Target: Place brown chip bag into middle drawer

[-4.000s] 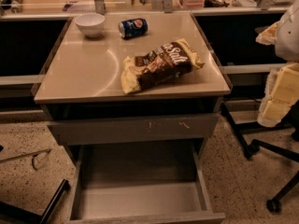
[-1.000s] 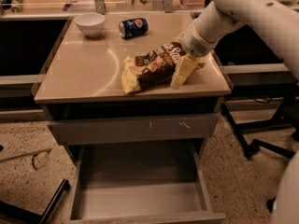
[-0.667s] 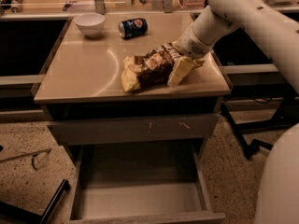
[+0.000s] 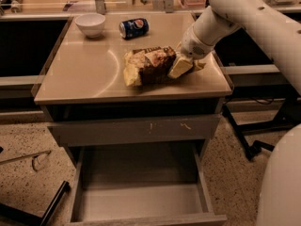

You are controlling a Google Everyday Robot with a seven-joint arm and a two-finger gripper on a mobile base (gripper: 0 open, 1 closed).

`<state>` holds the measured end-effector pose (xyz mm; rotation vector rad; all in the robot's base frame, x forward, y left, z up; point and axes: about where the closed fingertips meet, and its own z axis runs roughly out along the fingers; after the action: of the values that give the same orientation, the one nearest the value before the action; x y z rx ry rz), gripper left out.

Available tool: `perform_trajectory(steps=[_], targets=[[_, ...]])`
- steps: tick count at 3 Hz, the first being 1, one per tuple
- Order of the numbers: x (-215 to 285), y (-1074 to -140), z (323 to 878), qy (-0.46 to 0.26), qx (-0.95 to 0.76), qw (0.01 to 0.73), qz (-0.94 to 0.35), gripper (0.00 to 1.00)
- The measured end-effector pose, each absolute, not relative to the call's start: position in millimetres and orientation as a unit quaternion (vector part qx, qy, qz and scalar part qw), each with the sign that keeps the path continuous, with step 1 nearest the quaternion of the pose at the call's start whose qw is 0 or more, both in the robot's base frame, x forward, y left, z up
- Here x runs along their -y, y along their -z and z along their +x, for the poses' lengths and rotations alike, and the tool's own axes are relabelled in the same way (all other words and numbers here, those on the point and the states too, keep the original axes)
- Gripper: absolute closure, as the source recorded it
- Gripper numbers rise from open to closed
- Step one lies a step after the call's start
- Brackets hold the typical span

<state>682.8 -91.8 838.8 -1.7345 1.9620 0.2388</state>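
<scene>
The brown chip bag lies crumpled on the tan cabinet top, right of centre. My gripper comes down from the upper right on the white arm and is closing on the bag's right end, with one pale finger in front of the bag. The bag still rests on the top. The middle drawer stands pulled open below, directly under the cabinet's front edge, its grey floor bare.
A white bowl and a blue soda can sit at the back of the cabinet top. A closed grey drawer front with pale scratches is above the open drawer. A black chair base stands on the right floor.
The arm came in from the right and settled on the bag's right end. The bag has been bunched up and its left end shifted slightly back. The drawer has not moved.
</scene>
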Motion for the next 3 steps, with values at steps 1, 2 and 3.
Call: perform_trajectory(steps=[1, 2, 3], targets=[[87, -852, 667, -0.091, -0.713, 0.265, -0.643, 0.88], [85, -869, 625, -0.095, -0.703, 0.265, -0.653, 1.0], [86, -871, 574, -0.109, -0.702, 0.271, -0.65, 1.0]])
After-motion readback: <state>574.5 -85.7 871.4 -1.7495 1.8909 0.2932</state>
